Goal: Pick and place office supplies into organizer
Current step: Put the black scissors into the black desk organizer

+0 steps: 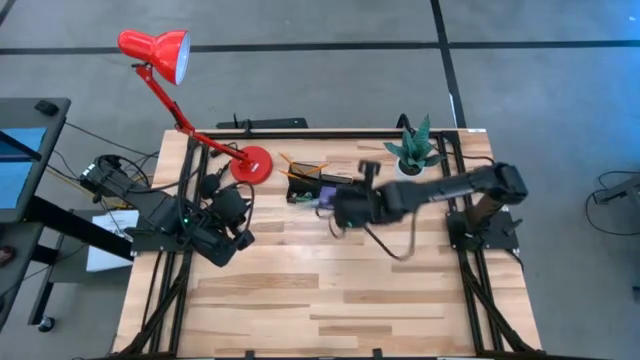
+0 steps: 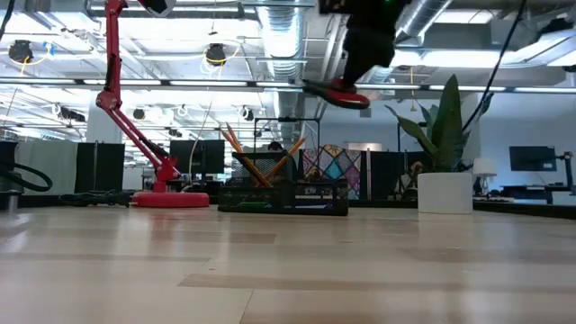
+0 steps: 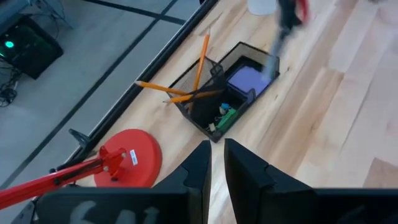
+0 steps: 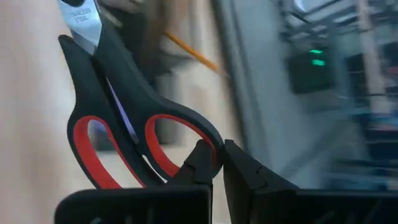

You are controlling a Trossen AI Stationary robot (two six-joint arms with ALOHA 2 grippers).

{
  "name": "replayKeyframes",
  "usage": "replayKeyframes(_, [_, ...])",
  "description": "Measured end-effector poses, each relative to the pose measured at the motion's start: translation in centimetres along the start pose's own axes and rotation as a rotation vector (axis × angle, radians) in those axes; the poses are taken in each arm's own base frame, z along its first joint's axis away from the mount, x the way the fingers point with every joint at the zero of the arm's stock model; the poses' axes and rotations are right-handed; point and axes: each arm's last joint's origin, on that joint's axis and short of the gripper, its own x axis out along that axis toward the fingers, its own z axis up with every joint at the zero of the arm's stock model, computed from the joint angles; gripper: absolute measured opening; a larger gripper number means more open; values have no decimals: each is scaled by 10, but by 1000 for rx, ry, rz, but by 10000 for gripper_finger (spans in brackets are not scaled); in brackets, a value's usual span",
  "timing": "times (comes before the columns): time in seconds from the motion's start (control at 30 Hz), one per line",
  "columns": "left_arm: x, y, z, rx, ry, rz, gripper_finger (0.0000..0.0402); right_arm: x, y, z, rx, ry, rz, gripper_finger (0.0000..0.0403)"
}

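On scissors (image 4: pixel 134 134) blade — "STAINLESS STEEL", right tool (image 4: pixel 217 155) clamping handle

Lamp base (image 1: pixel 252 164) and plant (image 1: pixel 415 150) flank the organizer (image 1: pixel 315 187).

Pencils (image 3: pixel 194 68) lean in organizer (image 3: pixel 214 127) beside lamp base (image 3: pixel 124 158)
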Motion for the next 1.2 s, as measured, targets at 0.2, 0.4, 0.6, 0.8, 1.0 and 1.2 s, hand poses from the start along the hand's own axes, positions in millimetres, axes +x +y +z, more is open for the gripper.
replayKeyframes(0.2, [0, 4, -3, 31, 26, 30, 36, 32, -52, 18, -265, 245, -163, 1])
replayKeyframes(0.4, [-6, 20, -6, 10, 16, 78, 36, 68, -75, 39, -433, 320, -222, 0])
replayKeyframes(0.6, [-15, 41, -7, -35, -19, 103, 36, 110, -60, 49, -711, 443, -303, 0])
replayKeyframes(0.8, [-20, 49, -8, -48, -31, 91, 36, 129, -47, 59, -825, 481, -319, 0])
replayKeyframes(1.0, [-23, 48, -10, -33, -38, 76, 36, 114, -51, 74, -851, 439, -355, 0])
replayKeyframes(1.2, [-25, 46, -11, -27, -45, 62, 36, 100, -50, 84, -884, 390, -344, 0])
